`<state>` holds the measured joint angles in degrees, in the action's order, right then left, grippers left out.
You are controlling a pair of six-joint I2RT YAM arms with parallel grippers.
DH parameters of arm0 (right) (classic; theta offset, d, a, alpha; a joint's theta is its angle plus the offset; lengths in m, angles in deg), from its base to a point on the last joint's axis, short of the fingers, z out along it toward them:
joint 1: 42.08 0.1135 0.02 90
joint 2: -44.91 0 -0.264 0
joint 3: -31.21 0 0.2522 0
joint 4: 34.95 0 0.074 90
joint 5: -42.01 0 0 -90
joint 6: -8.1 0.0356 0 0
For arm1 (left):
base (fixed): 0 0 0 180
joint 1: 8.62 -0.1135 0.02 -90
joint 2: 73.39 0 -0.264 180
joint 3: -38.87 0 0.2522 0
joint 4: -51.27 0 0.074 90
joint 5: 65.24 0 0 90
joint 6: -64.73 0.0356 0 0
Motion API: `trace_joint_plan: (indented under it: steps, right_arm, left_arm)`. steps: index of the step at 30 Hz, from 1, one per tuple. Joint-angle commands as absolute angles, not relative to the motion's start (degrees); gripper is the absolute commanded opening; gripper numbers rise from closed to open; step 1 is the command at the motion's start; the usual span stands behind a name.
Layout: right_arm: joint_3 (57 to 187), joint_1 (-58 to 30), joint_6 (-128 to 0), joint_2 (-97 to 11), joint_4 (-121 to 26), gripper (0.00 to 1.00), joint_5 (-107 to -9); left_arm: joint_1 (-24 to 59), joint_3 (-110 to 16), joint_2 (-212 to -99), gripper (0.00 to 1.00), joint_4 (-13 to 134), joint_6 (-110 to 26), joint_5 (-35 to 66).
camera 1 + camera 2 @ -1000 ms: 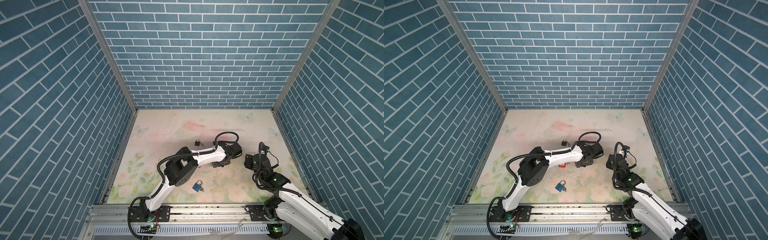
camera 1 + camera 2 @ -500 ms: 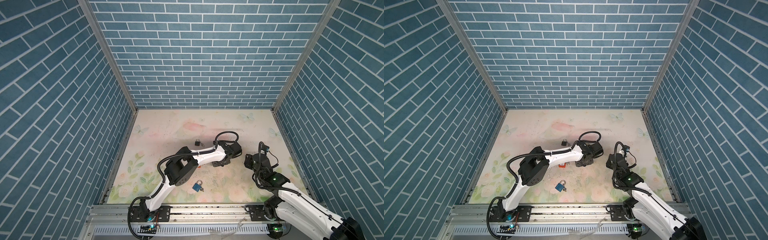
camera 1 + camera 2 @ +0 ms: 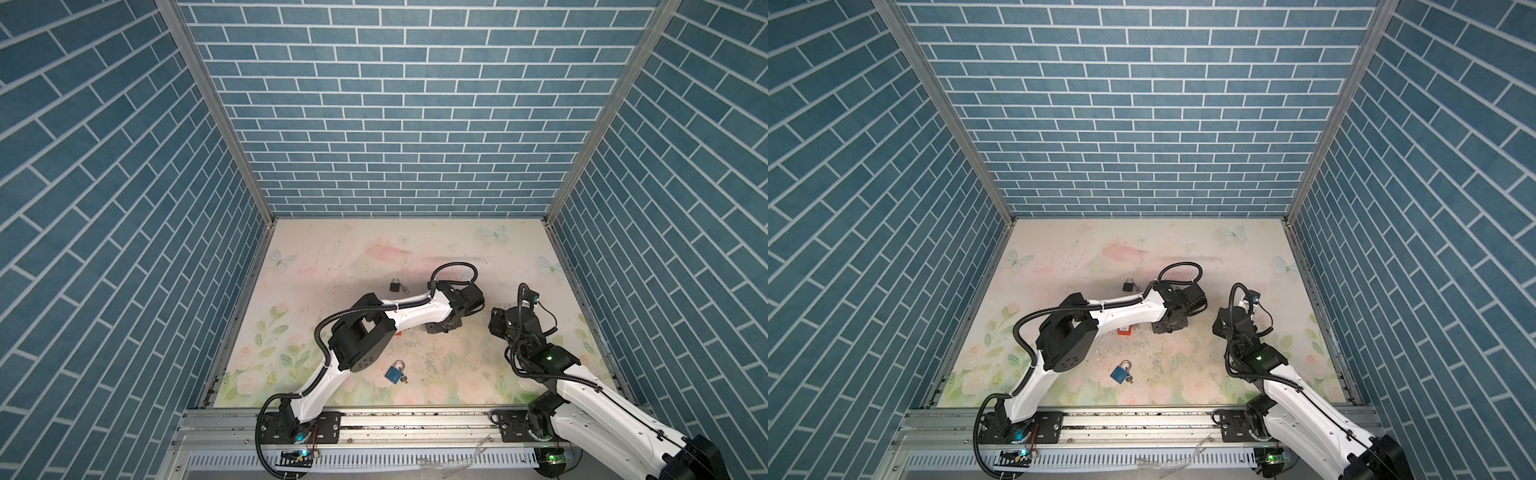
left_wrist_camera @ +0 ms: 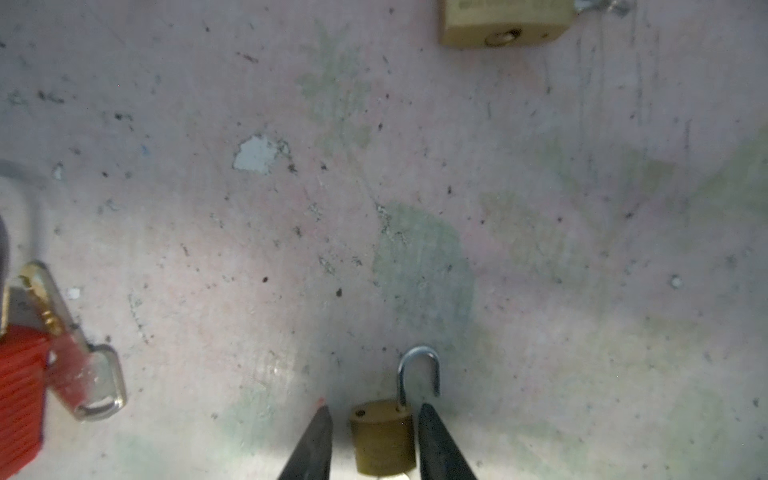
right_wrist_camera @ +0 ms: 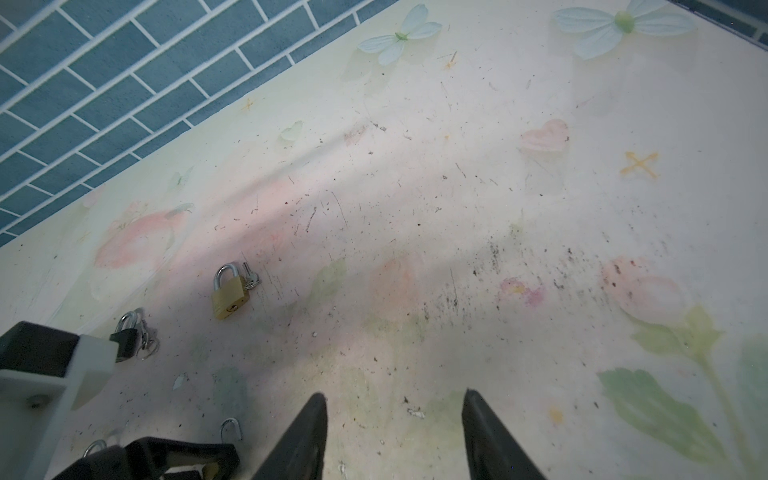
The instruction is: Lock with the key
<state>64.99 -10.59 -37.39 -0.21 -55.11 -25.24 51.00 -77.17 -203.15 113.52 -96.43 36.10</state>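
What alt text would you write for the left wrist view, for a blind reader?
A small brass padlock, shackle open, sits between the jaws of the left gripper, not yet clamped. A red padlock with a key beside it and a second brass padlock lie apart on the table.

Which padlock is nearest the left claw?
The small brass padlock with the open shackle, between the fingers of the left gripper. The red padlock, blue padlock, black padlock and larger brass padlock lie apart.
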Motion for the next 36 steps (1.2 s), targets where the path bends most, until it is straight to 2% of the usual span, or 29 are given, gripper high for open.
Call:
trace_joint_plan:
  steps: [1,5,12,17,20,25,29,33,36]
  right_arm:
    - [67.0,-10.9,-38.3,0.1,-55.2,0.53,-23.9]
    - [67.3,-10.9,-38.5,-0.1,-55.2,0.53,-23.8]
    - [68.6,-11.0,-38.8,-0.3,-55.7,0.53,-23.7]
    - [71.4,-11.0,-39.7,0.0,-58.3,0.53,-23.3]
    - [74.1,-11.1,-41.0,1.0,-60.7,0.53,-22.9]
    - [79.9,-11.3,-43.6,3.8,-64.8,0.53,-24.2]
    - [85.0,-11.6,-48.3,4.8,-68.2,0.53,-32.7]
    - [88.6,-11.8,-52.3,5.8,-70.9,0.54,-46.6]
    - [89.8,-11.9,-51.7,6.2,-71.3,0.54,-56.1]
  left_arm:
    - [51.2,-76.9,-205.0,0.33,113.2,-96.9,34.4]
    - [51.2,-76.5,-204.7,0.30,113.1,-96.8,34.2]
    - [51.3,-75.1,-203.3,0.14,111.9,-96.2,34.0]
    - [51.2,-73.4,-199.4,0.02,108.2,-91.7,38.0]
    - [51.2,-69.8,-194.2,0.00,101.5,-83.2,41.6]
    - [50.8,-58.9,-182.6,0.00,85.5,-59.8,41.0]
    - [48.8,-45.4,-171.0,0.00,73.1,-44.1,34.7]
    - [44.2,-31.6,-157.8,0.00,61.6,-31.7,23.1]
    - [42.1,-23.4,-148.8,0.00,55.7,-23.2,18.8]
